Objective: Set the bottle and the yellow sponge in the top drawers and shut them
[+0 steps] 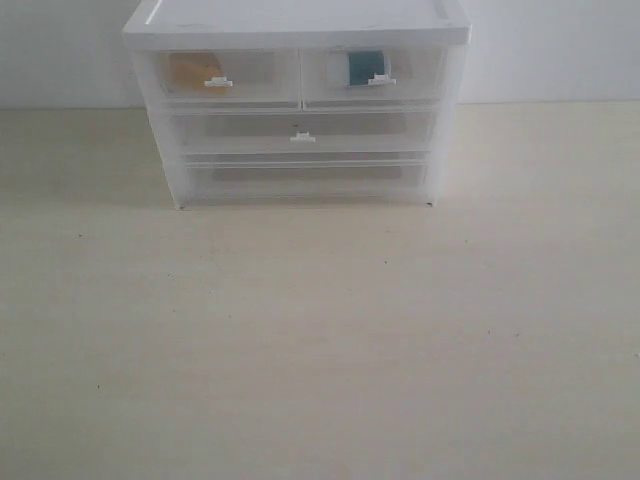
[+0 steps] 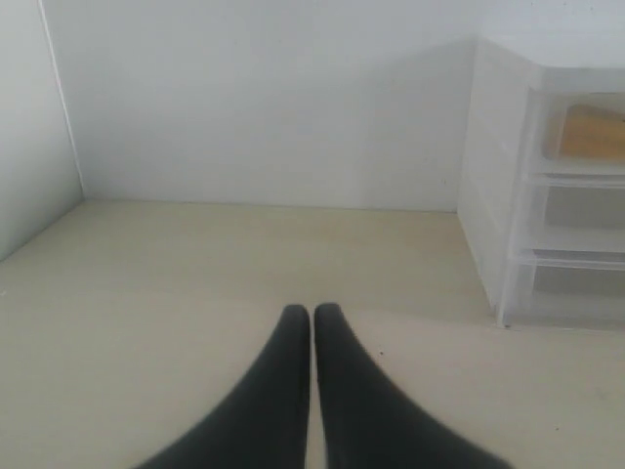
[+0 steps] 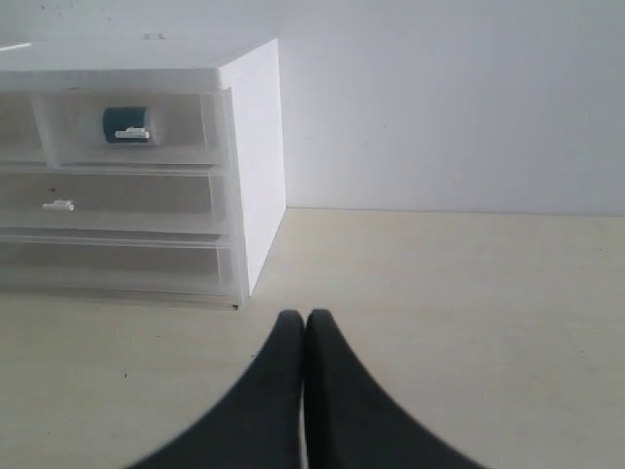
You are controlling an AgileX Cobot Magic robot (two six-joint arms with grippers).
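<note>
The white cabinet [image 1: 295, 25] stands at the back of the table with both top drawers pushed in. The yellow sponge [image 1: 192, 72] shows dimly through the top left drawer [image 1: 255, 75]; the left wrist view shows the sponge [image 2: 591, 134] too. The bottle [image 1: 366, 67], teal label visible, lies inside the top right drawer [image 1: 415, 72]; in the right wrist view the bottle [image 3: 125, 121] sits behind its tab handle. My left gripper [image 2: 312, 313] is shut and empty over bare table left of the cabinet. My right gripper [image 3: 304, 317] is shut and empty, right of the cabinet. Neither gripper appears in the exterior view.
Two full-width drawers [image 1: 300, 130] below the top pair are shut as well. A white wall [image 2: 254, 98] runs behind the table, and a side wall [image 2: 24, 117] stands at the left. Pale tabletop [image 1: 320, 330] stretches in front of the cabinet.
</note>
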